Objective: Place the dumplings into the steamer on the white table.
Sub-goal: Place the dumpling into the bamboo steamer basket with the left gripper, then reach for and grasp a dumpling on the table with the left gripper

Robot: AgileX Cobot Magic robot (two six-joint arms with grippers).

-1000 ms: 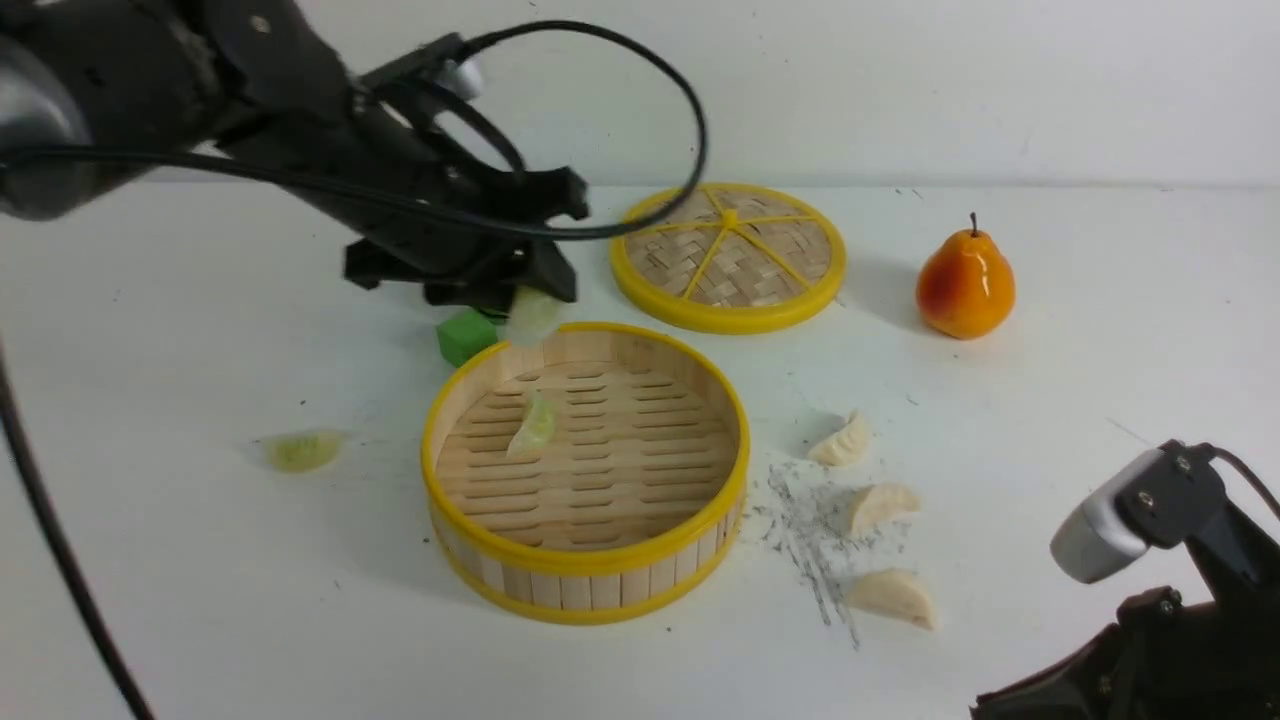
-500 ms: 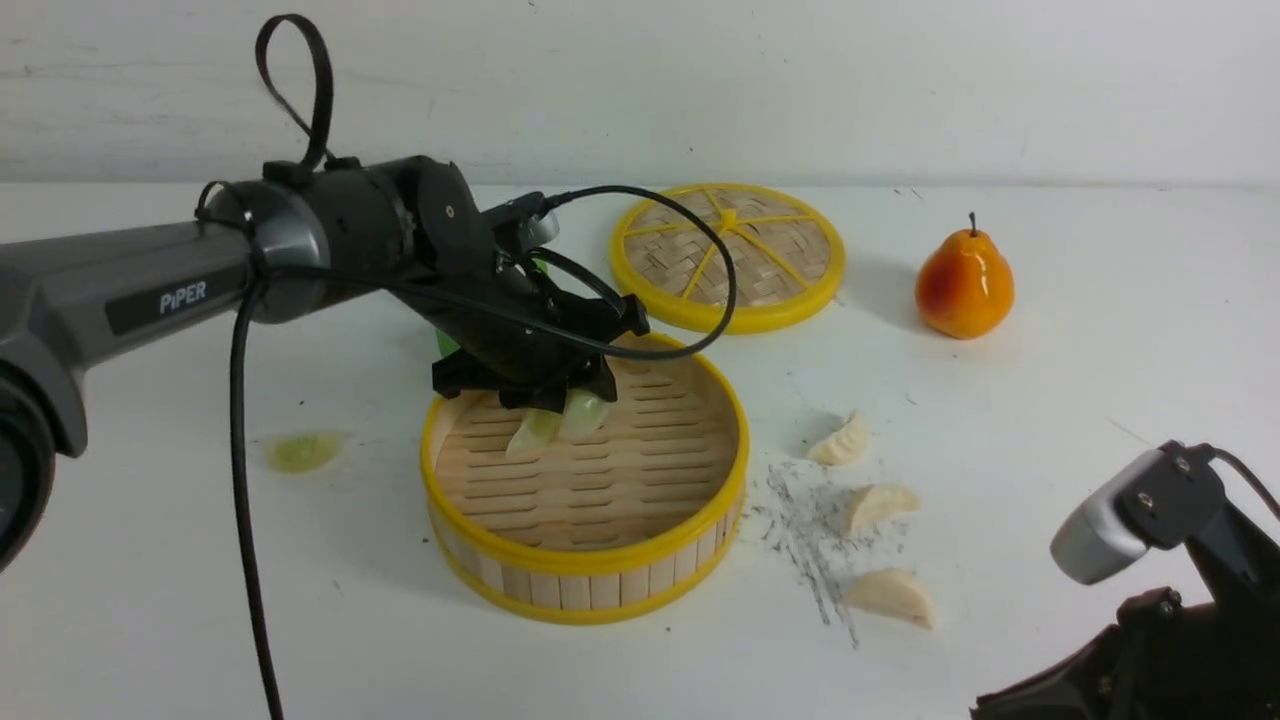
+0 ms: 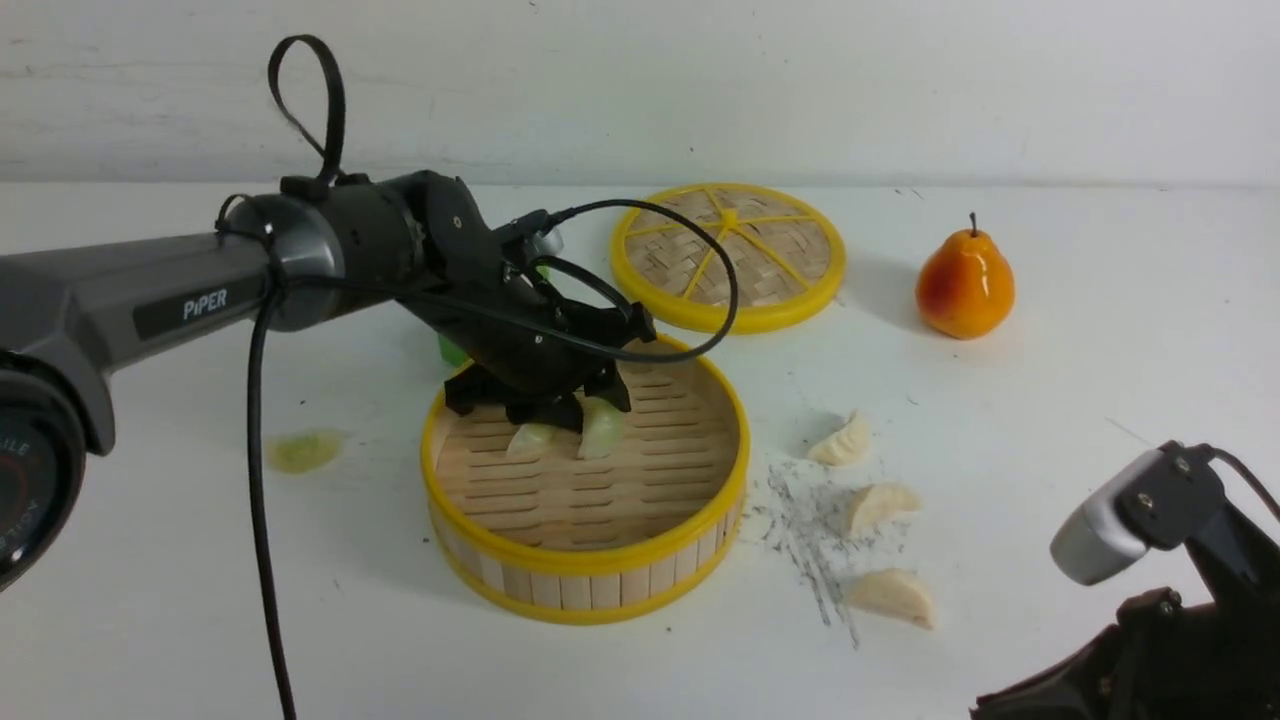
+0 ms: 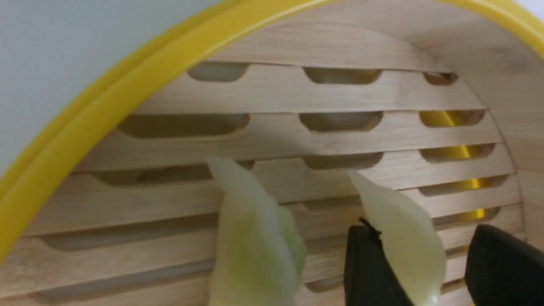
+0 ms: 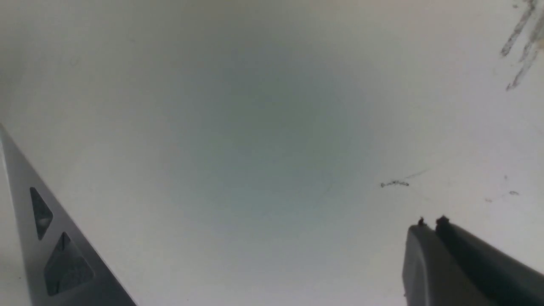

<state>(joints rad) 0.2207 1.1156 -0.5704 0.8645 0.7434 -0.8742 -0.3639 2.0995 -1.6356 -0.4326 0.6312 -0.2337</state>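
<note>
Green dumplings (image 3: 530,438): three, pale, translucent, two lying in steamer (image 3: 590,560), one on table at left.
White dumplings (image 3: 878,505): three cream pleated crescents on table (image 3: 1100,400).
Left gripper (image 4: 420,238): jaws apart, one green dumpling between.
Right gripper (image 5: 429,221): jaws together.

Your steamer (image 3: 585,590) looks like pale, matt bare wood, its rims smooth yellow plastic. The green dumplings (image 4: 255,250) look waxy and translucent, the cream dumplings (image 3: 890,597) duller. You have a matt white counter (image 3: 1100,330) scuffed grey, a glossy pear (image 3: 965,285), and a woven disc (image 3: 780,250) of rough straw-like strips with a yellow plastic rim.
</note>
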